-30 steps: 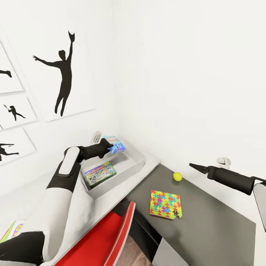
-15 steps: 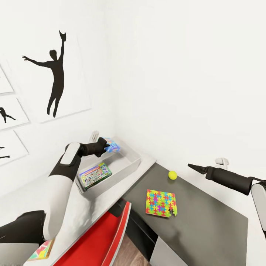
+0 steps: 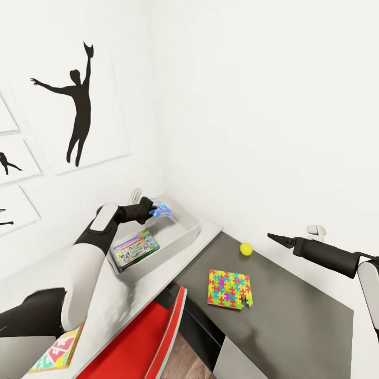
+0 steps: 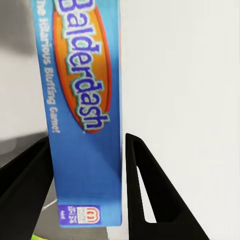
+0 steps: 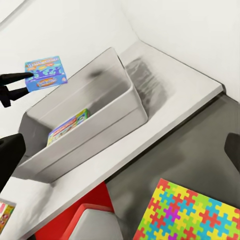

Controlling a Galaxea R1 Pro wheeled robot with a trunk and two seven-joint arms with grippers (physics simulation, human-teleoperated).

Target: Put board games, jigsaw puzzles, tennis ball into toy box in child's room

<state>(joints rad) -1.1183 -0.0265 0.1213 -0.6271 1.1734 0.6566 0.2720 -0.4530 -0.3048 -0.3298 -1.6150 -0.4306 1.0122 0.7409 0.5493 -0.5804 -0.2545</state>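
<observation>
My left gripper is shut on the blue board game, holding it above the far end of the grey toy box. In the left wrist view its black fingers press both faces of the blue box. A green-edged board game lies flat inside the bin. On the dark wing of the table rest the tennis ball and a jigsaw puzzle. My right gripper hovers over that wing, right of the ball, open and empty, its fingers far apart.
Another flat printed box in red, yellow and green lies on the light desk top at the near left. A red chair stands tucked against the desk's inner corner. White walls with black silhouette pictures close in behind the bin.
The head camera has swung, shifting the whole picture left. My left gripper still holds the blue game over the bin's far end. The right arm has stayed in place.
</observation>
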